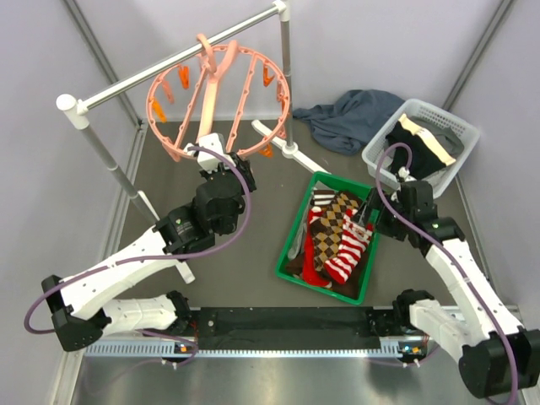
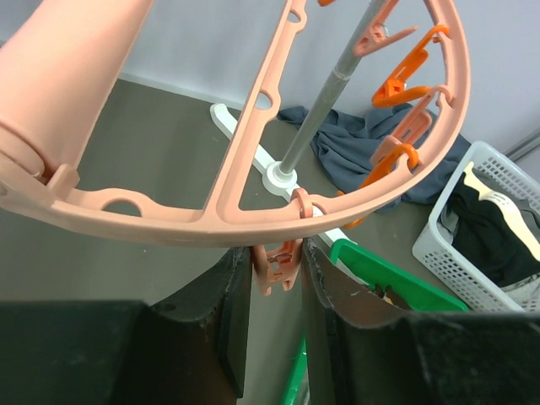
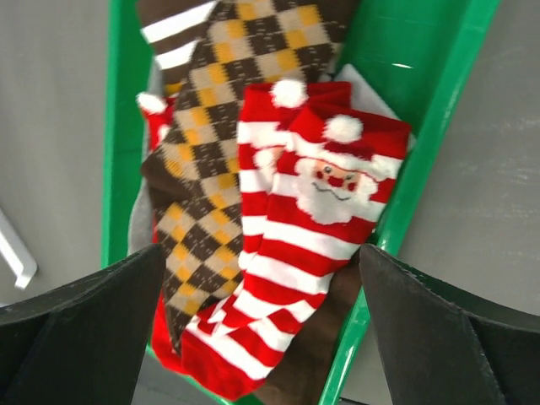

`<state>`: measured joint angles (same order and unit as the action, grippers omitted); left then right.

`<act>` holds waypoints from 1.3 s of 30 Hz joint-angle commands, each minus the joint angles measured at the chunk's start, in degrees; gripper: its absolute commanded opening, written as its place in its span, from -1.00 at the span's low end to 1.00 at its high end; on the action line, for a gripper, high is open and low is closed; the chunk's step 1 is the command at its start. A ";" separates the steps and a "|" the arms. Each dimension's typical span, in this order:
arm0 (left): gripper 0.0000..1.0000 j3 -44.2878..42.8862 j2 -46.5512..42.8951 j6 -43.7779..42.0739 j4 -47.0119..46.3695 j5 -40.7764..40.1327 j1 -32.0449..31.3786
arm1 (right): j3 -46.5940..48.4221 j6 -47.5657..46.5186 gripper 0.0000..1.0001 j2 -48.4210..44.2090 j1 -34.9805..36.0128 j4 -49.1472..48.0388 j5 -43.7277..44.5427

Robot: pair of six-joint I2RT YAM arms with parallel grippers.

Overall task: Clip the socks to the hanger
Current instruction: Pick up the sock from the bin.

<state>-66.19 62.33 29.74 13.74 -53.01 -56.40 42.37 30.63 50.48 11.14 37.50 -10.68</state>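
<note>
We read no text, brand or number anywhere. A small green mark on the left arm is too tiny for us.

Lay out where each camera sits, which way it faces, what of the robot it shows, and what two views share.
Top external: above and behind the bases, looking down on the table; both arms show.
Left wrist: on the left arm, looking along its fingers, which flank a pink clip under the hanger.
Right wrist: over the green tray, looking down on the socks between spread fingers.
Shared: the top and left-wrist views both hold the hanger.
</note>
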 commanded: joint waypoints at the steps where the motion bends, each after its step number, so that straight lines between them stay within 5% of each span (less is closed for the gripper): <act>1: -1.00 -0.25 -0.54 0.58 1.55 2.30 0.06 | -0.09 3.90 0.84 1.81 0.55 -3.13 5.39; 8: -1.00 -0.43 -1.15 1.90 1.64 3.44 0.15 | 0.96 8.38 0.28 7.26 7.57 -5.85 15.41; 14: -1.00 -0.34 -1.77 2.43 1.47 3.71 0.15 | -1.40 15.41 0.05 12.44 10.22 -10.68 21.83; 39: -1.00 -4.73 0.52 1.20 6.91 6.60 0.24 | -9.50 18.32 -0.27 22.99 11.63 -28.62 25.97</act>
<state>-67.99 62.06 30.61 16.56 -48.84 -56.10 33.23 49.10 72.42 22.02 14.04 13.30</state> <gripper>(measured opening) 0.317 0.390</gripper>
